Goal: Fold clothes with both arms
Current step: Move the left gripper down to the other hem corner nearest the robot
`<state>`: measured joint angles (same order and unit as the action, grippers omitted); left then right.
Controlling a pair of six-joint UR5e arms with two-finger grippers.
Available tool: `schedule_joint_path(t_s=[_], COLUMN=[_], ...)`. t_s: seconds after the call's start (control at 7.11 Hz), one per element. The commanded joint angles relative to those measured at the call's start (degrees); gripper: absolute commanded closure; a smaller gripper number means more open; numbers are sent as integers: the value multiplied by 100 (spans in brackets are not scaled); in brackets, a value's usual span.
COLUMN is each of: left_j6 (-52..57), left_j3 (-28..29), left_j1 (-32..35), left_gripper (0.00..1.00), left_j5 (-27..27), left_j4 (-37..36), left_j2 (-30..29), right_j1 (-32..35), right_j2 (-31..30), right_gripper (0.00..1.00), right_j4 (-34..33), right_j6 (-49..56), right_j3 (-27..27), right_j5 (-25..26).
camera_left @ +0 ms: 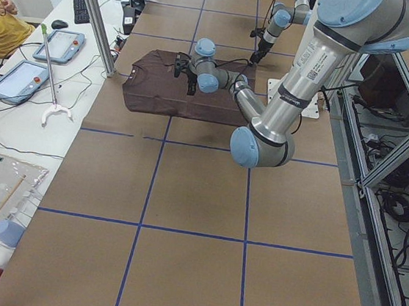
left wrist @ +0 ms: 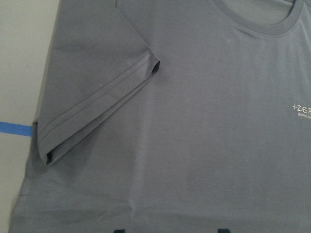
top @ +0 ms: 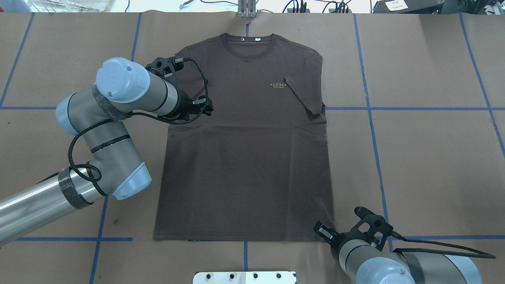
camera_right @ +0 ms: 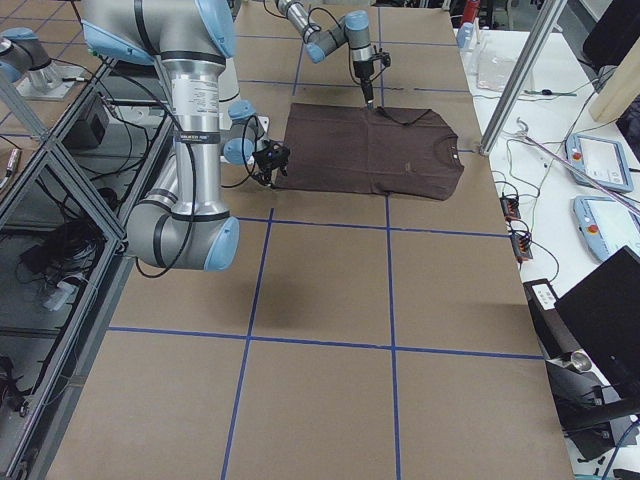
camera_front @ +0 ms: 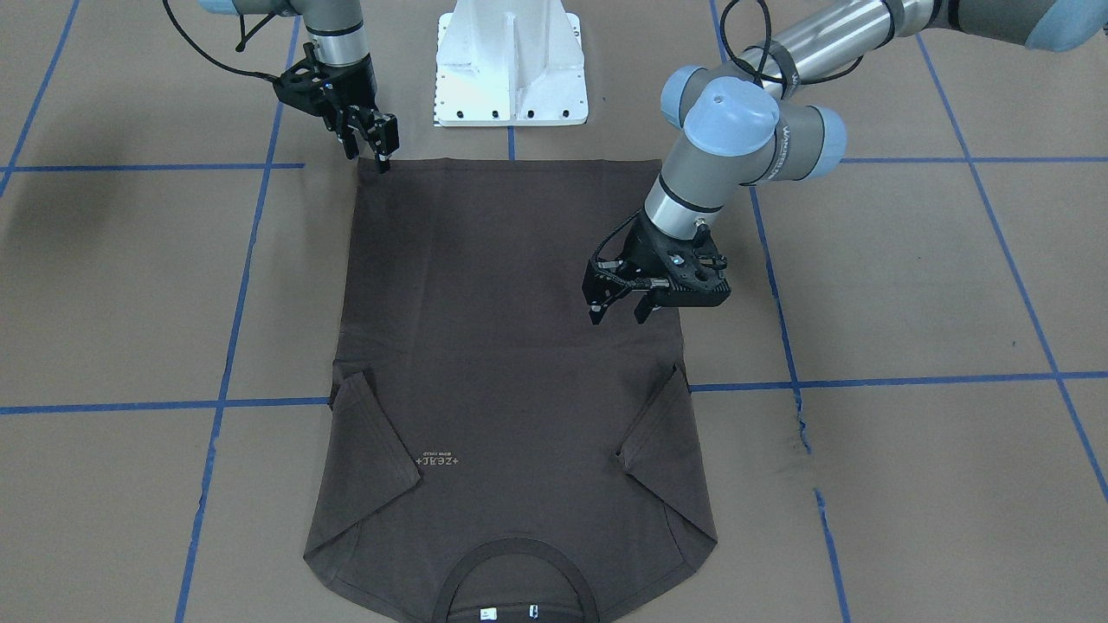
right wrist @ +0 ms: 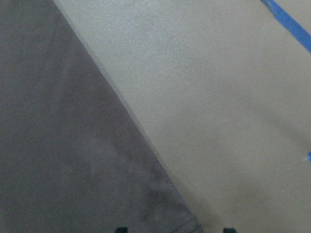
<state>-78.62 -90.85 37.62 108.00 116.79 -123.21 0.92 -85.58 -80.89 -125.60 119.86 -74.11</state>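
While my wrist cameras show mostly the shirt up close and just the tips of my open jaws, gripping nothing, the front view places my left gripper (camera_front: 618,318) over the T-shirt (camera_front: 493,285) near one side edge and my right gripper (camera_front: 372,154) at its hem corner, the shirt lying flat on the table (camera_front: 909,285).

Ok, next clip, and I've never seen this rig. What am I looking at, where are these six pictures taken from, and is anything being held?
The left arm and right arm are jointed robots at a paper-covered table marked with blue tape. Each ends in a two-finger gripper. One picture faces the robot from across the table, one looks over its shoulders, two look from the table's ends, and two come from cameras on the wrists. A dark brown T-shirt lies flat, both sleeves folded inward. The left gripper hovers open over the shirt's body. The right gripper, also open, is at a hem corner. Nothing is held.
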Motion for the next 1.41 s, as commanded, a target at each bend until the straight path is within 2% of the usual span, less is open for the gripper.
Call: schedule_joint_path(t_s=[0.0, 0.14, 0.56, 0.7, 0.99, 1.13, 1.27], left_j6=[14, 14, 14, -12, -554, -862, -1335], left_j3=[6, 6, -3, -212, -1455, -1958, -2511], left_j1=[0, 0, 0, 26, -104, -723, -1286], left_gripper=[30, 30, 30, 30, 31, 31, 31], left_j5=[-7, -7, -7, -16, 150, -92, -582], left_j4=[1, 1, -25, -173, -1854, -1906, -1906], left_j2=[16, 16, 16, 16, 392, 899, 1513], right_j1=[-22, -4, -13, 5, 14, 5, 13], right_j2=[59, 59, 68, 59, 42, 50, 59], right_gripper=[62, 100, 100, 100, 100, 100, 100], right_j4=[-321, -322, -322, -331, -331, -331, -331], right_j6=[1, 18, 18, 18, 18, 27, 27], right_j3=[28, 37, 63, 281, 502, 520, 538], right_j5=[-7, -25, -51, -51, -51, -60, -69])
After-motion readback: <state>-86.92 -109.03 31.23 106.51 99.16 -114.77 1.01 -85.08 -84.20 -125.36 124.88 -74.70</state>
